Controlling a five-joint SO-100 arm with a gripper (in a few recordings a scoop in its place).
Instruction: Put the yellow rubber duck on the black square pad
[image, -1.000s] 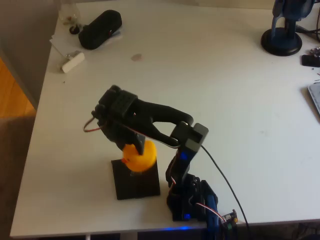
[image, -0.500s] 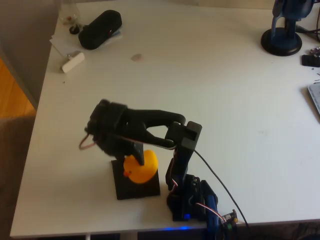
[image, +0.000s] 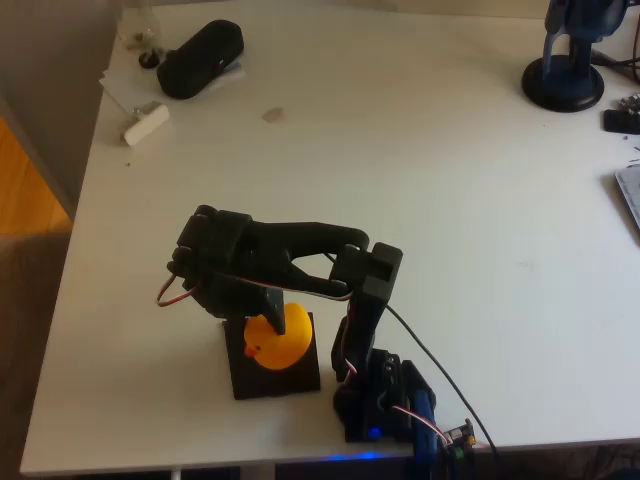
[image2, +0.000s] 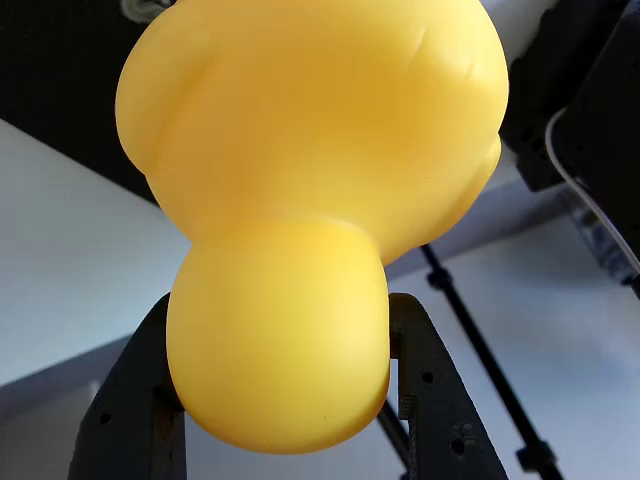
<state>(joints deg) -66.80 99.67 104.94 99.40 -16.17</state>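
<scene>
White surface (image: 450, 200) by wood floor (image: 25, 190); arm reached left, claw (image2: 285, 400) gripped yellow rubber duck (image: 277, 338) over black square pad (image: 272, 372).

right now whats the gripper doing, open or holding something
Gripper: shut on the yellow rubber duck, one finger on each side of its head, over the black square pad.

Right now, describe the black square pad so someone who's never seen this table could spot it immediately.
Find the white table and the black robot arm's base near its front edge in the overhead view. Just left of that base lies the black square pad, under the yellow rubber duck. It is thin and flat, unlike the bulky black case at the far corner.
</scene>
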